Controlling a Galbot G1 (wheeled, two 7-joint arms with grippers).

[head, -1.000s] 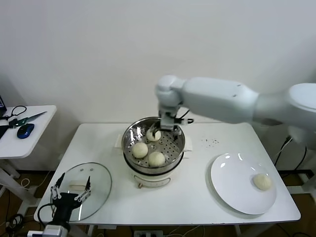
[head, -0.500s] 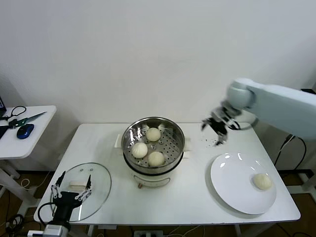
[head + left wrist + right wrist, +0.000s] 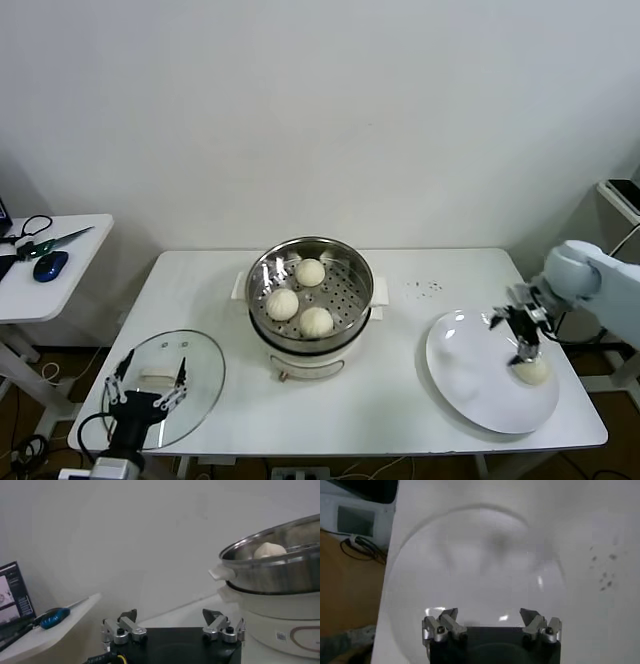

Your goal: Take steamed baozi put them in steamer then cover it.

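Black-fingered and spread wide with nothing between its jaws, the right gripper (image 3: 522, 335) hangs over the white plate (image 3: 470, 385) at the right end of the surface (image 3: 400, 410), just above and beside the last bun (image 3: 531, 370), which lies near the plate's outer edge. In the right wrist view the gripper (image 3: 490, 622) looks down on the bare plate (image 3: 470, 565) and the bun itself is not in sight, so my judgement is that it is not yet lined up. To do this pick well, it should centre over the bun until the bun sits between the fingers, come straight down, and close gently around the widest part, since a soft bun will likely dent or squeeze out if pinched hard or off-centre. Three buns (image 3: 299, 297) already rest in the steel steamer (image 3: 262, 268) at the middle of the surface, leaving open room on the perforated floor toward its right side for the fourth. Over at the near left corner the left gripper (image 3: 143, 390) waits, also wide open and empty, well above the glass lid (image 3: 200, 375) lying flat there, ready for covering later.
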